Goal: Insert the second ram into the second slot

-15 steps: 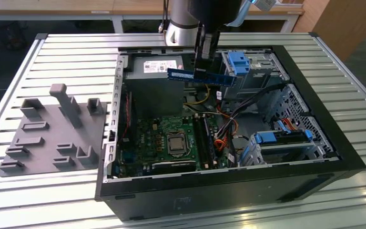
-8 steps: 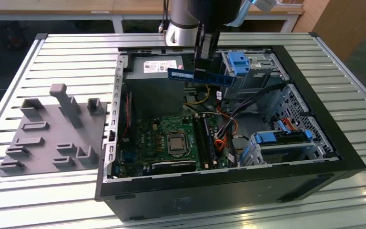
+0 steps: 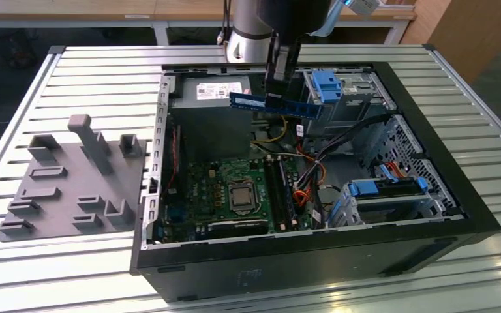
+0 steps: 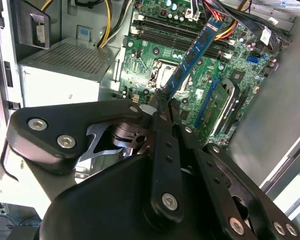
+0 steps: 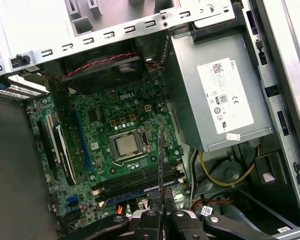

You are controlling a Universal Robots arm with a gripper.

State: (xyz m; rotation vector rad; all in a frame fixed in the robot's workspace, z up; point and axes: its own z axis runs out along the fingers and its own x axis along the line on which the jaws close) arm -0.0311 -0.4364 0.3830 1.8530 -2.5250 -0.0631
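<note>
Fingers [image 4: 166, 145] are pinched tight on the second ram [image 3: 250, 102], which hangs level in mid-air over the open case [image 3: 459, 195], long axis looking roughly crosswise to the memory slots [image 3: 281, 189] well below on the motherboard [image 3: 211, 179].

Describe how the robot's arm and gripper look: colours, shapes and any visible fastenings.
In the exterior view, the arm is a round silver-grey tube with a black section beside it and a light blue cap at the top. In the second wrist view, the gripper is matte black, built from flat, rounded link plates joined by silver screw heads, narrowing to slim fingers.
</note>
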